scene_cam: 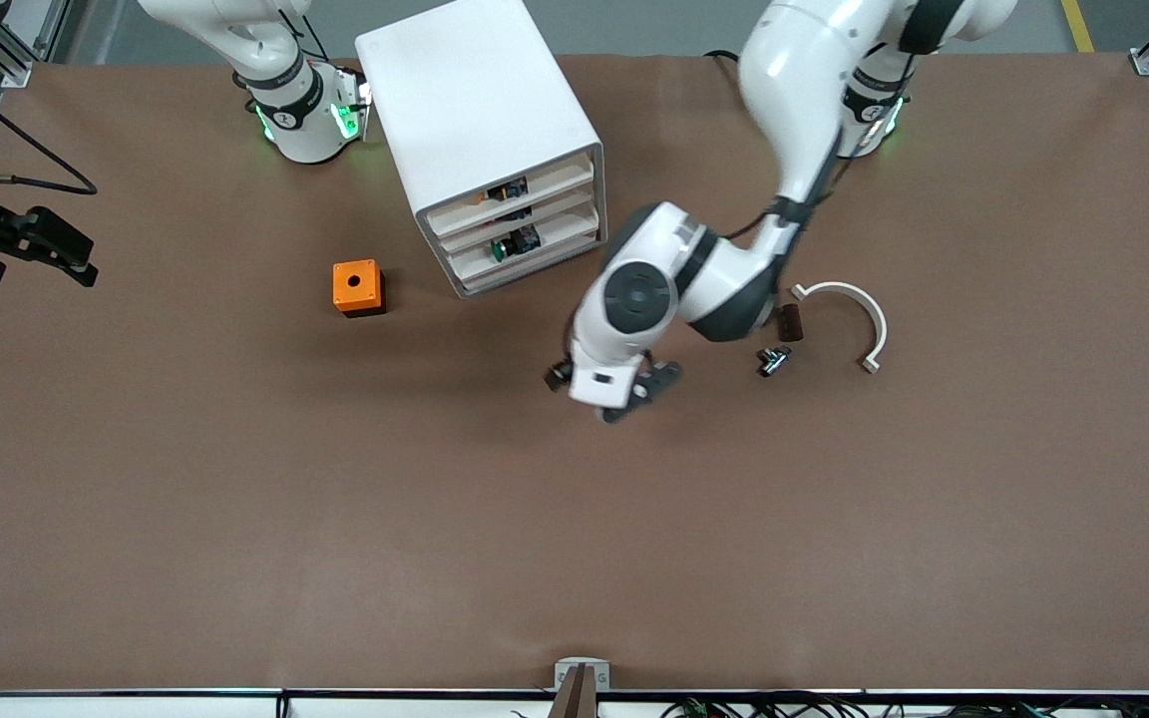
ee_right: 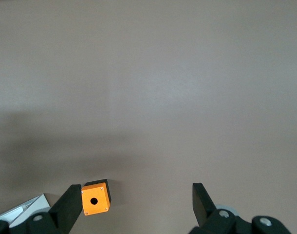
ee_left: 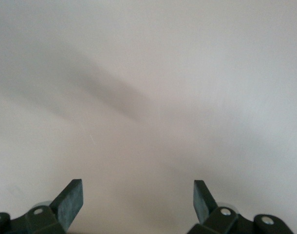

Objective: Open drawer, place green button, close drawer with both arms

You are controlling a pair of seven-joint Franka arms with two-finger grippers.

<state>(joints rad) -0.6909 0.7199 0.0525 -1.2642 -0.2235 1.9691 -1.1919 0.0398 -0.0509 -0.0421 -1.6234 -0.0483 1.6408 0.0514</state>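
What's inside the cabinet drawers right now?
In the white cabinet, a green-capped button shows in the third drawer down, and small dark parts in the slots above. The drawers' rear depths are covered by the cabinet body.

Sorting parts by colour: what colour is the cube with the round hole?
Orange cube with a black base, clearest in the front view.

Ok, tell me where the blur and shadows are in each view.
Front view: the left arm and left hand are smeared by motion, with a soft shadow on the table beneath. Left wrist view: pale, washed out, crossed by a diagonal shadow. Right wrist view: sharper; the orange cube is crisp.
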